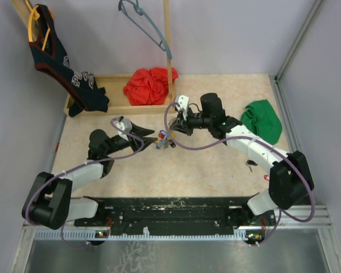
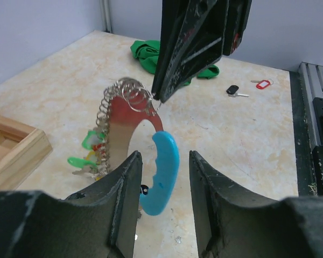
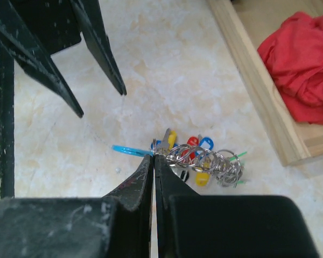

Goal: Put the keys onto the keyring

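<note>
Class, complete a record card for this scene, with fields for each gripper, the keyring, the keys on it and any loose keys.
right gripper: shut on the keyring at its grey rim, holding it on edge
left gripper: open, fingertips just short of the light-blue section
keys on ring: bunch with green, red, blue and yellow tags
loose keys: black-headed key and red-tagged key on the table, apart from the ring
also present: green cloth

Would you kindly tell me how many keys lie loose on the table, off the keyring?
2: a black-headed key and a red-tagged key, side by side on the table beside the right arm; others may be hidden.
</note>
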Tool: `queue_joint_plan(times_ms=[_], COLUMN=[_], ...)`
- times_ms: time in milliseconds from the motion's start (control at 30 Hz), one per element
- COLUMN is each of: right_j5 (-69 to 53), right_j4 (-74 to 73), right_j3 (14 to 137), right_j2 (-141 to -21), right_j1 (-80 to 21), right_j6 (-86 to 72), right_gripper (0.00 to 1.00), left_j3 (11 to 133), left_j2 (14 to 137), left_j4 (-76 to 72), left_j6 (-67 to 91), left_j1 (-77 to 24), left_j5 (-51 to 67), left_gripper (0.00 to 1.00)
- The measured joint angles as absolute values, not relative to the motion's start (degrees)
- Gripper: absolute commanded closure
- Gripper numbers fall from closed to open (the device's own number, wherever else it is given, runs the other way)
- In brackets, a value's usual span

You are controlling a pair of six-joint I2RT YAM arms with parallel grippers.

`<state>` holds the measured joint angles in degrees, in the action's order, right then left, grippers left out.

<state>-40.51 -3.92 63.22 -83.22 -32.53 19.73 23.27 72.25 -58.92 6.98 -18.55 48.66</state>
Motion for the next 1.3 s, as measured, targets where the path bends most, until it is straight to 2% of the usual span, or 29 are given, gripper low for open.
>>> queue_joint_plan(times_ms=[267,667,1300], right_j5=[-39.38,-36.58,-34.94], right_j4=[-9.26,-21.15,-29.56], right_j3=[61.69,67.88,72.55], right_j2=[-84.16,-85.97,-87.42], right_j1=[-34.33,-37.95,-39.40], right_j6=[24.80,33.26,37.34], right_gripper=[1.00,1.00,1.00], left_j3=[23.81,27.73,36.18], left_j2=[79.59,83.72,85.17], left_j4=[-63.64,-66.32,-44.34], left_j6=[8.80,7.29,-8.54], left_j1=[-18.55,-19.46,-24.05], left_j5=[54.54,61.98,62.70], left_gripper=[0.56,0.57,0.75])
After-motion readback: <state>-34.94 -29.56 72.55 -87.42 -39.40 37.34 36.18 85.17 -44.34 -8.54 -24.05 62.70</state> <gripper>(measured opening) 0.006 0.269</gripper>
